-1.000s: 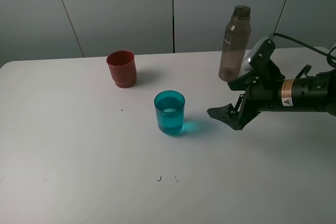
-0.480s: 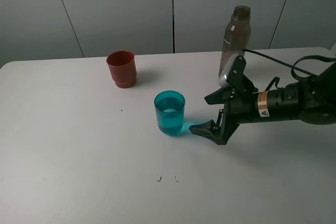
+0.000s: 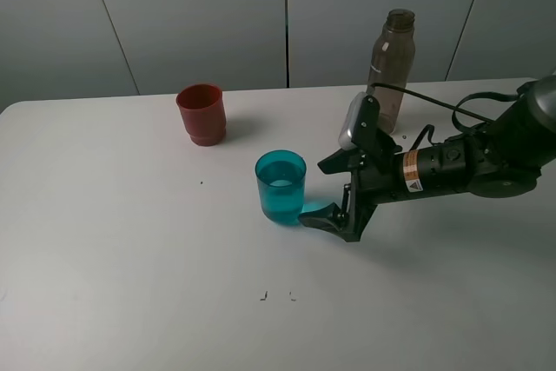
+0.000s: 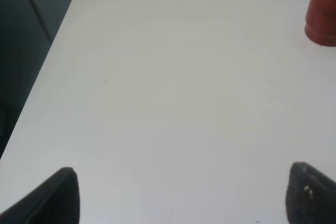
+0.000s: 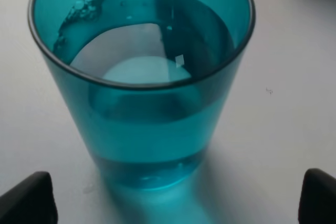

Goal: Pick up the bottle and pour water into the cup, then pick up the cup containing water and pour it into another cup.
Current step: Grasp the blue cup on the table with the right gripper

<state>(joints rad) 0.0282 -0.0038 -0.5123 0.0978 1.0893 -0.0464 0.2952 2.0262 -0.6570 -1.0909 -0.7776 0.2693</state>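
Note:
The teal cup [image 3: 281, 187] stands upright mid-table and holds water. My right gripper [image 3: 313, 193] is open just right of it, jaws level with its lower half and apart from it. In the right wrist view the cup [image 5: 142, 77] fills the frame, with the open gripper [image 5: 173, 203] close in front of it and its fingertips [image 5: 26, 198] at the frame's corners. The smoky bottle [image 3: 389, 71] stands upright at the back right, behind my right arm. The red cup [image 3: 201, 113] stands at the back left. My left gripper [image 4: 184, 203] is open and empty over bare table, with the red cup [image 4: 323, 11] at the frame's edge.
The white table [image 3: 130, 258] has a few small dark specks near its front middle [image 3: 263, 295]. A grey panelled wall runs behind the table. The right arm's cable [image 3: 434, 95] loops past the base of the bottle.
My right gripper has moved left across the table, from beside the bottle to just right of the teal cup, staying open. The cups and the bottle have not moved.

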